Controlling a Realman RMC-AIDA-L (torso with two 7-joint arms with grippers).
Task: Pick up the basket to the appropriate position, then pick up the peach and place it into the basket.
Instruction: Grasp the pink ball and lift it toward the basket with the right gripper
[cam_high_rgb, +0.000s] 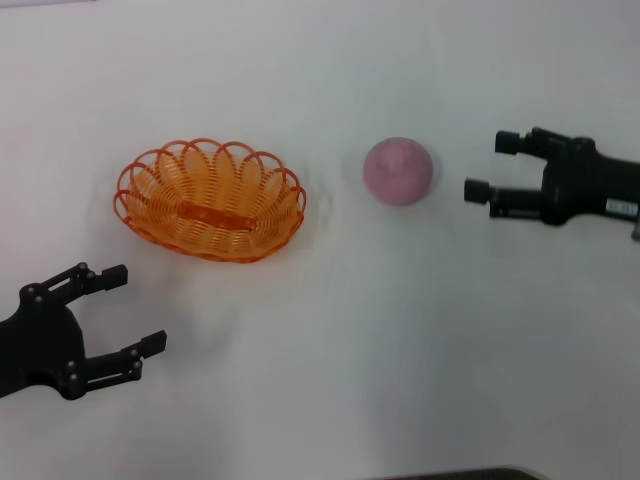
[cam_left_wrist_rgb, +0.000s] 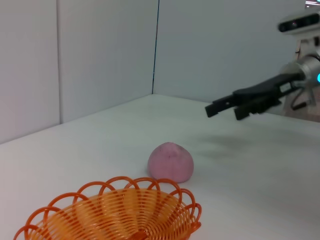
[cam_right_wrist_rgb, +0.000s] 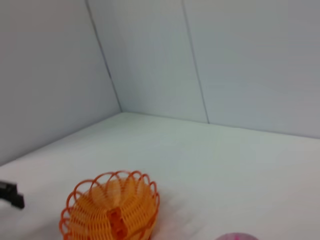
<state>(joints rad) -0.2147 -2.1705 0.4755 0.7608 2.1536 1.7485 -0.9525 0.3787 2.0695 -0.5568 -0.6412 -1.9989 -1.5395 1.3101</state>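
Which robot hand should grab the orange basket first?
Probably the left. The left gripper is open, just in front of the basket. The right gripper, also open, sits beside the peach, farther from the basket.

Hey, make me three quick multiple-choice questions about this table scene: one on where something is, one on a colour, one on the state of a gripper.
1. Where is the peach?
A. inside the basket
B. on the table, between the basket and the right gripper
C. in the left gripper

2. What colour is the basket?
A. orange
B. green
C. blue

3. How is the right gripper?
A. shut on the peach
B. shut on the basket
C. open, holding nothing

Answers: 1 B, the peach sits on the bare table beside the basket. 2 A, its wire loops are orange. 3 C, its fingers are spread apart, clear of the peach. The left gripper is also open, near the basket.
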